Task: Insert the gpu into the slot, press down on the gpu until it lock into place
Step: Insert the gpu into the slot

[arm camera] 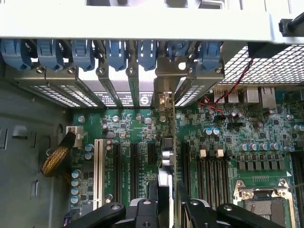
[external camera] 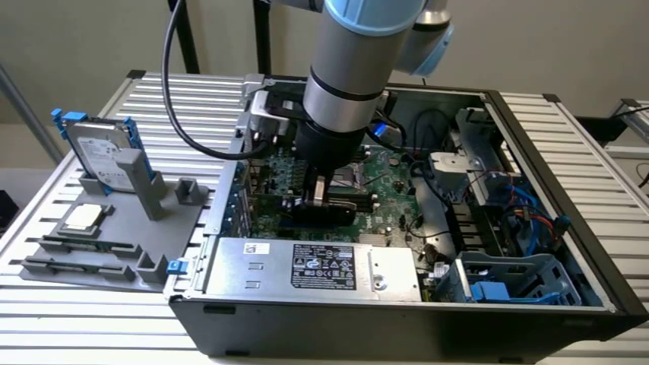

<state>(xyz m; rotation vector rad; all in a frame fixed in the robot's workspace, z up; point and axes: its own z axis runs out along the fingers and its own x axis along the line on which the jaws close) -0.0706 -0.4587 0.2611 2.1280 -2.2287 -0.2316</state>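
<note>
Two fingers [arm camera: 152,197] show on my wrist feed, one each side of the gpu [arm camera: 166,156], part-way closed and clamped on that thin green card, which I see edge-on. The card stands upright over the green motherboard [arm camera: 137,126], with black expansion connectors on either side of it and its metal bracket end at the case's rear wall, by the row of blue retaining clips [arm camera: 83,50]. A white connector [arm camera: 99,164] lies further off on one side of the card, while the memory slots [arm camera: 213,171] and the processor socket [arm camera: 261,199] lie on the other. Whether the card's lower edge is seated I cannot tell. On my exterior feed the arm [external camera: 345,68] reaches straight down into the open computer case [external camera: 406,323], fingers and card just beyond the silver power supply [external camera: 315,266]. Toward the exterior view's left, a grey fixture [external camera: 117,232] on the slatted tabletop [external camera: 61,334] carries a hard drive in a blue frame [external camera: 99,148]
</note>
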